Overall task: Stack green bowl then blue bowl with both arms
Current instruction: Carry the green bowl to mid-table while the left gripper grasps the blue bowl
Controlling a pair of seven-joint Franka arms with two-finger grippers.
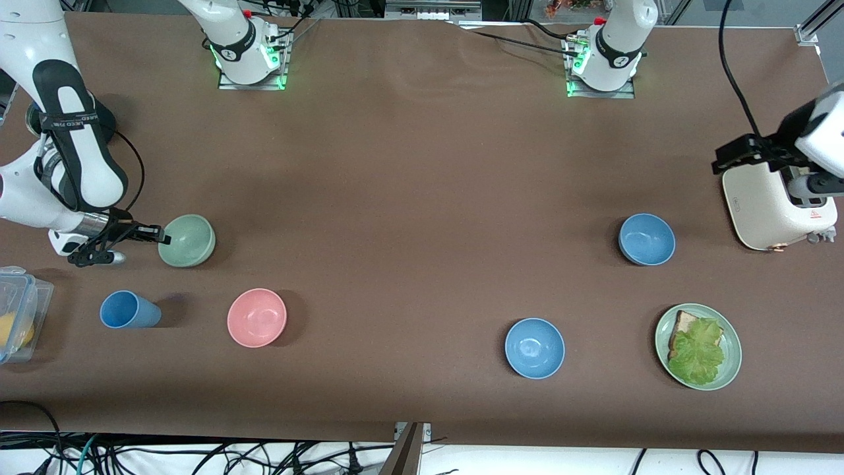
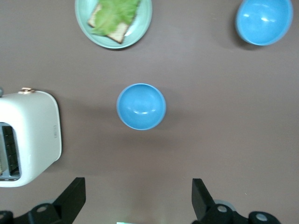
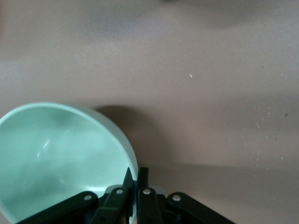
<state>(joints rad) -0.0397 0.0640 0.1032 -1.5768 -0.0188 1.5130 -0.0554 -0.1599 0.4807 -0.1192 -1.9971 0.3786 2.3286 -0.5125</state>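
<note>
The pale green bowl (image 1: 187,240) is toward the right arm's end of the table and looks tilted. My right gripper (image 1: 157,233) is shut on its rim, one finger inside and one outside. In the right wrist view the gripper (image 3: 135,179) pinches the edge of the bowl (image 3: 56,158). Two like blue bowls stand toward the left arm's end: one (image 1: 647,239) beside the toaster, one (image 1: 535,348) nearer the front camera. My left gripper (image 1: 728,158) is open and empty, up over the toaster. The left wrist view shows its open gripper (image 2: 138,200) and both bowls (image 2: 141,106) (image 2: 264,21).
A pink bowl (image 1: 256,317) and a blue cup (image 1: 128,310) stand nearer the front camera than the green bowl. A clear plastic box (image 1: 16,320) sits at the table's edge. A white toaster (image 1: 778,204) and a green plate (image 1: 732,356) with bread and lettuce are at the left arm's end.
</note>
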